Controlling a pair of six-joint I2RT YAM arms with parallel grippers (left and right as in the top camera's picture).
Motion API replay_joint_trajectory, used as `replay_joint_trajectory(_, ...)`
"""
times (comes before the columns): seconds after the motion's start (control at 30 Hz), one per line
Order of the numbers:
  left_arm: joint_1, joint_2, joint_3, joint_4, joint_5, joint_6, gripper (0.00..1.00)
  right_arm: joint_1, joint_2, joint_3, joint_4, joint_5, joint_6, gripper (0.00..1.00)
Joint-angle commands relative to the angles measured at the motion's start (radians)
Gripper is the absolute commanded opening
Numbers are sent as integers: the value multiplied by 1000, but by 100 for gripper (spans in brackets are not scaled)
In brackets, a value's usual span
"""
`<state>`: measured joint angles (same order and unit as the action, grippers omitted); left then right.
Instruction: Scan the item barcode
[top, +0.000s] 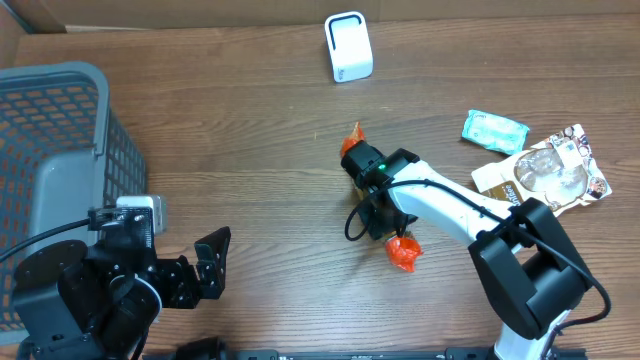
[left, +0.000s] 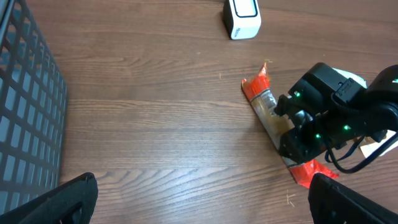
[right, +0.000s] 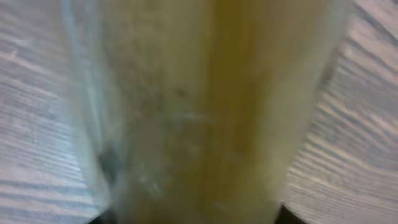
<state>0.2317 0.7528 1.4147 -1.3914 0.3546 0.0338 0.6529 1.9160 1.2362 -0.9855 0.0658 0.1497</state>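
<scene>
Overhead and right wrist: orange-ended item (top: 403, 253)

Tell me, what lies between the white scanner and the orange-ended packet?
Nothing: only bare table separates the scanner from the packet, as the overhead view shows.

No words or numbers can be read. The print on the picture packets (top: 548, 172) is too small, and the orange-ended packet (left: 266, 101) looks too blurry to read.

A dark brown wood-grain table (top: 250, 130) spans the view under even light.
</scene>
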Motion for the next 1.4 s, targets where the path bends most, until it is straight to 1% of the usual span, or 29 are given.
replay_joint_trajectory(0.0, 3, 0, 11, 3, -4, 15, 100, -23, 9, -14, 5, -16, 2, 30)
replay_joint_trajectory(0.07, 3, 0, 11, 3, -4, 15, 99, -36, 9, -2, -11, -16, 2, 30)
replay_joint_trajectory(0.1, 3, 0, 11, 3, -4, 15, 100, -44, 8, 8, -24, -16, 2, 33)
replay_joint_trajectory(0.23, 3, 0, 11, 3, -4, 15, 100, -65, 3, 69, -88, -43, -20, 59)
replay_joint_trajectory(0.27, 3, 0, 11, 3, -4, 15, 100, -67, 1, 87, -105, -58, -28, 62)
replay_joint_trajectory(0.37, 3, 0, 11, 3, -4, 15, 99, -67, -9, 121, -129, -60, -28, 76)
replay_joint_trajectory(0.43, 3, 0, 11, 3, -4, 15, 99, -68, -13, 123, -128, -60, -28, 88)
replay_joint_trajectory(0.5, 3, 0, 11, 3, -4, 15, 99, -78, -10, 117, -126, -60, -29, 93)
replay_joint_trajectory(0.63, 3, 0, 11, 3, -4, 15, 100, -119, -7, 79, -100, -116, -83, 93)
replay_joint_trajectory(0.73, 3, 0, 11, 3, -4, 15, 100, -158, -7, 41, -66, -179, -108, 89)
replay_joint_trajectory(0.77, 3, 0, 11, 3, -4, 15, 100, -170, -7, 33, -58, -201, -117, 85)
replay_joint_trajectory(0.83, 3, 0, 11, 3, -4, 15, 100, -196, -7, 32, -56, -269, -148, 71)
replay_joint_trajectory(0.9, 3, 0, 11, 3, -4, 15, 100, -216, -7, 32, -56, -329, -180, 52)
replay_joint_trajectory(1.0, 3, 0, 11, 3, -4, 15, 100, -238, -7, 32, -53, -386, -182, 27)
replay_joint_trajectory(1.03, 3, 0, 11, 3, -4, 15, 99, -241, -7, 32, -49, -409, -182, 21)
replay_joint_trajectory(1.07, 3, 0, 11, 3, -4, 15, 99, -241, -7, 32, -44, -427, -185, 17)
replay_joint_trajectory(1.1, 3, 0, 11, 3, -4, 15, 99, -241, -7, 32, -39, -445, -185, 13)
replay_joint_trajectory(1.27, 3, 0, 11, 3, -4, 15, 100, -241, -11, 50, -13, -540, -186, 4)
replay_joint_trajectory(1.37, 3, 0, 11, 3, -4, 15, 99, -241, -28, 94, -36, -621, -234, 4)
